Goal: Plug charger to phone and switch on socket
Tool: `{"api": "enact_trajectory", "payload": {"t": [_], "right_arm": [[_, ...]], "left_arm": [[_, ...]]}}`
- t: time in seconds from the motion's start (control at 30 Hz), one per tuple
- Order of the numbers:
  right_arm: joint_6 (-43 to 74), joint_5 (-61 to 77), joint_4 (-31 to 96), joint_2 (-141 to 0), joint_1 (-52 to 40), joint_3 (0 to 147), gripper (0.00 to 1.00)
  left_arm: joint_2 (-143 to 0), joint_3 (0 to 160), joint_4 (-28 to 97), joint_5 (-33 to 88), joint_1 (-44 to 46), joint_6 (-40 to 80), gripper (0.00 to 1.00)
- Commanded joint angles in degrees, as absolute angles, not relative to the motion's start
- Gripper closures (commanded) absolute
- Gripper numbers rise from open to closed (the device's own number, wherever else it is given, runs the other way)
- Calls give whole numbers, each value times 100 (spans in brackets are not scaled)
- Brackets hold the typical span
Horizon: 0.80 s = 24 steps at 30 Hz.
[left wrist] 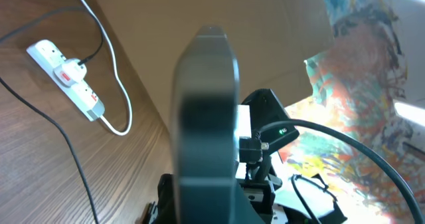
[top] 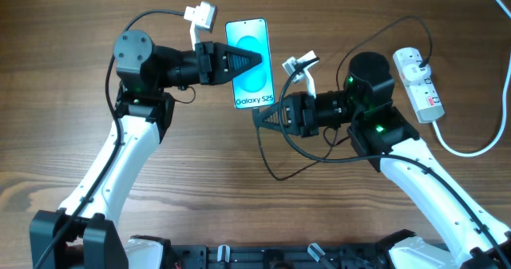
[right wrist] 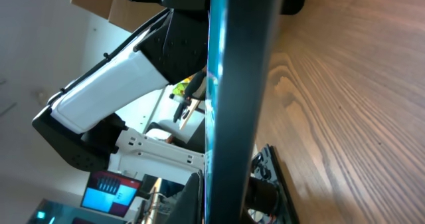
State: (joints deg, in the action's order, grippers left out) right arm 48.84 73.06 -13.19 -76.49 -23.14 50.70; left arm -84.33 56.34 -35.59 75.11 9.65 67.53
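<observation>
Wood-grain tabletop (top: 72,85) lay under the phone (top: 254,84), pinched at its side by the left claw (top: 252,61), while the right claw (top: 262,119), its grip impossible to tell, sat at the phone's bottom edge with the charger (top: 281,172) apparently not yet seated and the socket (top: 418,81) well apart, its switch left to press.

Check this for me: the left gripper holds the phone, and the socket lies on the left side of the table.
Wrong on one point: the socket lies on the right side of the table, as the overhead view shows. The left gripper does hold the phone.
</observation>
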Motion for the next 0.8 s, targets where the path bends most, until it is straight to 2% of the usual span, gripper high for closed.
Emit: {"api": "enact_trajectory", "payload": {"t": [0.0, 0.2, 0.77], "right_arm": [[4974, 6630, -1579, -7629, -2233, 5201, 96], [5339, 6479, -2016, -7629, -2231, 5201, 96], [5568, 5983, -2252, -7629, -2167, 5201, 96]], "left_arm": [[-8324, 5588, -3553, 8796, 1076, 6316, 96], [-8324, 5588, -3546, 9037, 1076, 6342, 96], [-8324, 5588, -3229, 9037, 1076, 6342, 96]]}}
